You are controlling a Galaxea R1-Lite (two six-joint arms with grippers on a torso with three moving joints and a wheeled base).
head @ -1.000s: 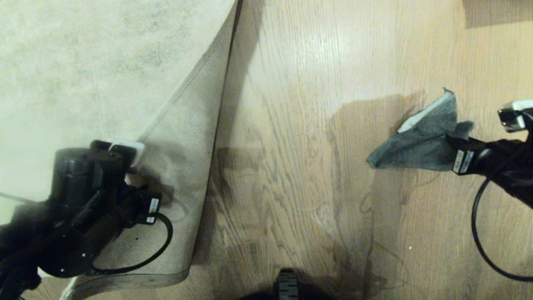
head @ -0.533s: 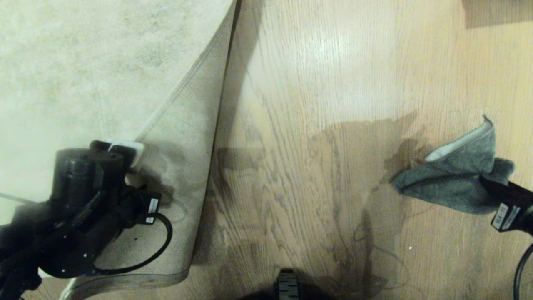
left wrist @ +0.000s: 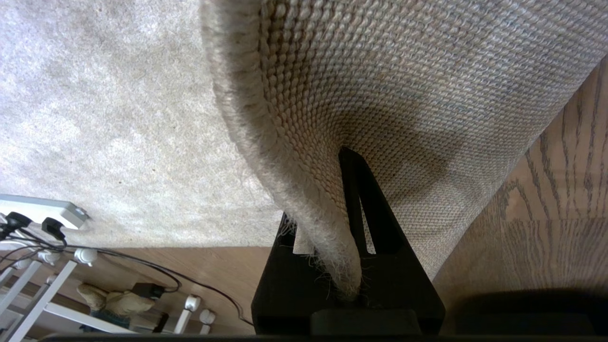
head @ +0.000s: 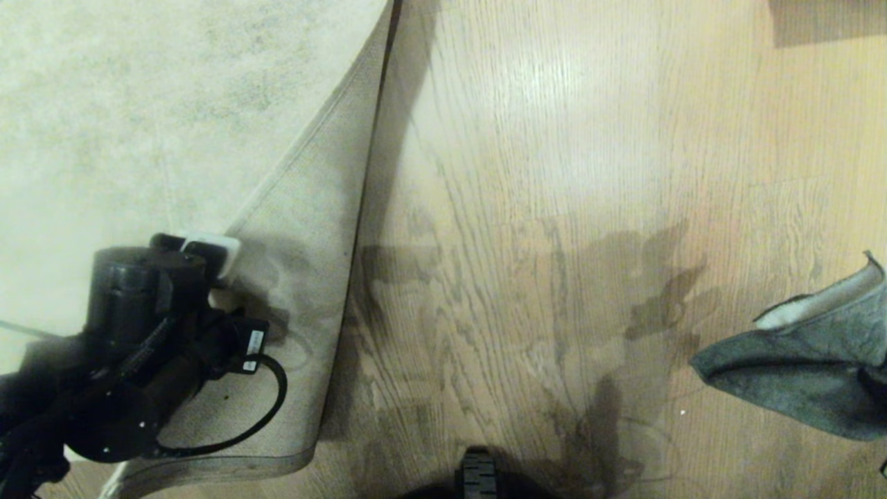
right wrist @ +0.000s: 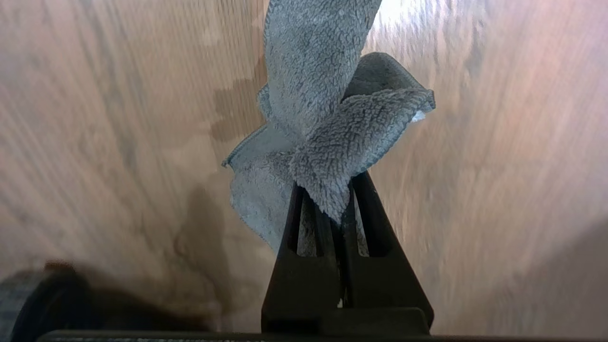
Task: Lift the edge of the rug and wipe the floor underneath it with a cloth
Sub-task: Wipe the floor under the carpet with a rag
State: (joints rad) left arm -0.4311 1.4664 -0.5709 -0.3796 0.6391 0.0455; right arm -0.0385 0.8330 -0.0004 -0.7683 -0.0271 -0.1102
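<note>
The rug [head: 138, 104] covers the left side, and its corner is folded back so the tan woven backing [head: 312, 277] faces up. The rug edge [head: 360, 208] runs slanting down the middle-left. My left arm [head: 138, 333] reaches over that flap. In the left wrist view my left gripper [left wrist: 318, 190] is shut on the rug edge [left wrist: 308, 213], which is lifted off the floor [head: 520, 208]. The grey cloth [head: 804, 374] hangs at the near right edge of the head view. My right gripper [right wrist: 330, 190] is shut on the cloth [right wrist: 327, 118], well above the wood planks [right wrist: 118, 118].
A dark part of my base [head: 478, 478] shows at the bottom middle. A dark patch [head: 824, 21] sits at the far right corner. Beyond the rug, the left wrist view shows a power strip with cables [left wrist: 42, 213] and white frame legs [left wrist: 47, 304].
My right gripper has pulled the cloth back and to the right, so the arm has almost left the head view. The left arm and the lifted rug flap have stayed still.
</note>
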